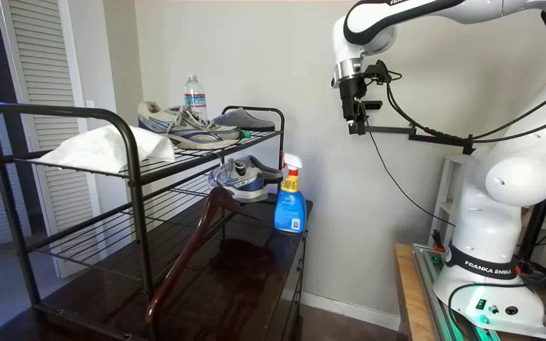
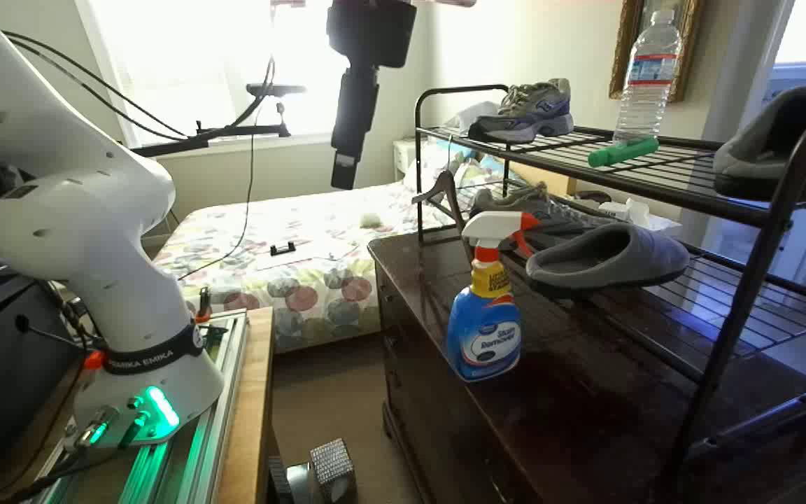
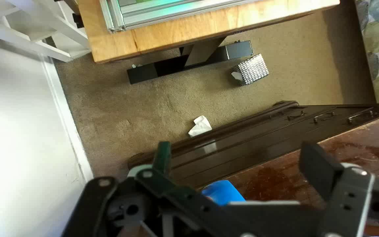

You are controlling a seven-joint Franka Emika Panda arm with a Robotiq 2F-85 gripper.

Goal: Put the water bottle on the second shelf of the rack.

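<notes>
The water bottle (image 2: 649, 82) stood upright on the topmost tier (image 1: 183, 166) of the rack (image 1: 139, 227), between a sneaker (image 2: 527, 112) and a grey slipper (image 2: 760, 157), a green object (image 2: 623, 152) lying just beside its base. The second shelf (image 1: 95, 244) below bore more footwear (image 1: 241, 179) toward one end. The gripper (image 3: 237, 156) hung well apart, jaws spread, nothing held between them. A good reach, I judged, would come in over the green object, straddle the bottle evenly and squeeze lightly (its plastic looked easy to dent), then lift clear of its neighbours before lowering outside the rack. Whether it would fit upright between tiers, I could not tell. In an exterior view the sneaker (image 1: 206, 135) hid its lower part; the wrist view missed it entirely.
</notes>
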